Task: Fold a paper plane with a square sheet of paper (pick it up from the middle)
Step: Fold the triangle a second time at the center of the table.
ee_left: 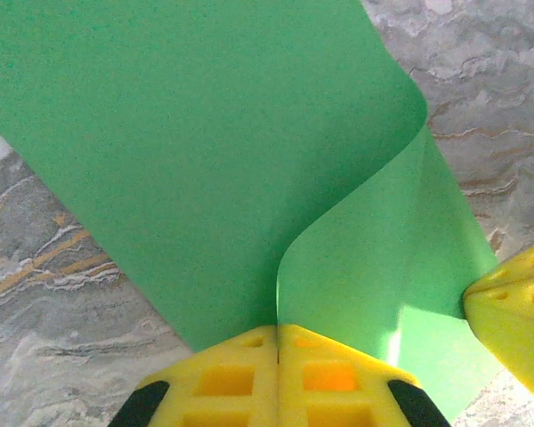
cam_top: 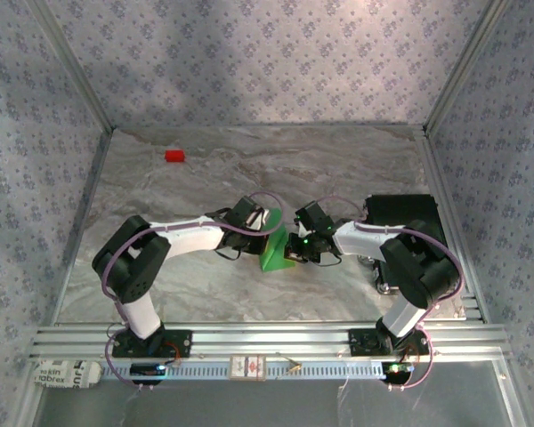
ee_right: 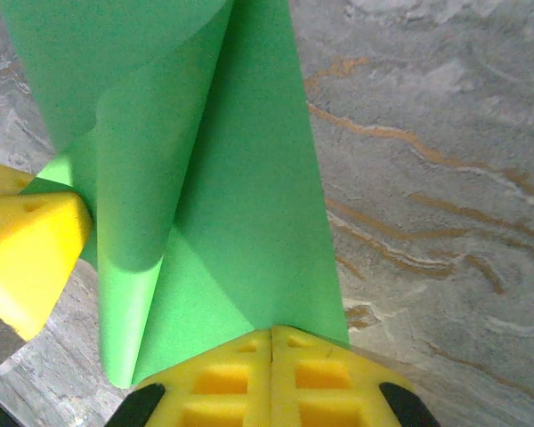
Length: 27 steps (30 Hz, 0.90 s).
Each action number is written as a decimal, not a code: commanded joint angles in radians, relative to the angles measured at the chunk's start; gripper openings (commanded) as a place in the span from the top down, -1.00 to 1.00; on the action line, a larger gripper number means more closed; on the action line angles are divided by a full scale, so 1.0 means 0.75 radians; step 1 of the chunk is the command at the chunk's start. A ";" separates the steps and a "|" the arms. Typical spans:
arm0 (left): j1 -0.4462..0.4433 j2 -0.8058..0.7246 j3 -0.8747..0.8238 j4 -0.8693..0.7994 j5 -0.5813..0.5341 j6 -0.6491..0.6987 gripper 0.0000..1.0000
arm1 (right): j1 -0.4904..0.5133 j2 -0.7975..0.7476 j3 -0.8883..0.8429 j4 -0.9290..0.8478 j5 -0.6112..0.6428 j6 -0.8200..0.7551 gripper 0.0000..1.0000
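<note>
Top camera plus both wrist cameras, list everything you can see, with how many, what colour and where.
square sheet of paper: one, bright green, curled, pinched between both grippers mid-table
block: one, red, far left of table
box: one, black, right side of table
table: one, grey marble pattern
walls: three, pale floral pattern, around table
rail: one, silver, near edge
left gripper: one, yellow fingers, shut on the sheet
right gripper: one, yellow fingers, shut on the sheet
</note>
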 commanded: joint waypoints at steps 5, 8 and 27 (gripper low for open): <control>0.011 0.022 0.031 -0.023 -0.021 0.029 0.89 | -0.009 0.024 0.005 -0.067 0.033 -0.025 1.00; 0.010 0.020 0.034 -0.018 -0.024 0.038 0.89 | -0.009 0.025 0.003 -0.067 0.033 -0.026 1.00; 0.012 0.055 0.042 -0.006 -0.011 0.053 0.87 | -0.011 0.028 0.001 -0.065 0.026 -0.028 1.00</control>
